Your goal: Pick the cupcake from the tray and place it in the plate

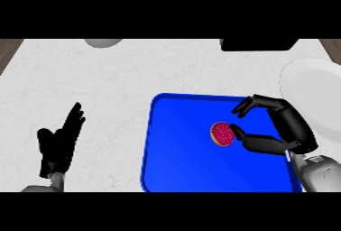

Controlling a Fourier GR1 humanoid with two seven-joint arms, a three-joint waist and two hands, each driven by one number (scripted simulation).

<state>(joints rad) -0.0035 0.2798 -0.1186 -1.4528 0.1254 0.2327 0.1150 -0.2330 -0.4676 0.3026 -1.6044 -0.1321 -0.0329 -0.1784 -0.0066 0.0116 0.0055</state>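
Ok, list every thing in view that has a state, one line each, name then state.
cupcake: on the blue tray, not lifted, pink top tilted toward the view, thumb at its right side.
blue tray: flat on the counter, holding only the cupcake.
plate: white, at the right edge, nothing on it.
right hand: open, fingers arched over the tray beside the cupcake.
left hand: open, resting at the left, fingers up.

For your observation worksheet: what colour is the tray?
Bright blue tray, clearest in the head view.

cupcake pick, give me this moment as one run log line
stage: reaching | right hand: open beside cupcake, thumb near it | cupcake: on blue tray | plate: bare | left hand: resting open
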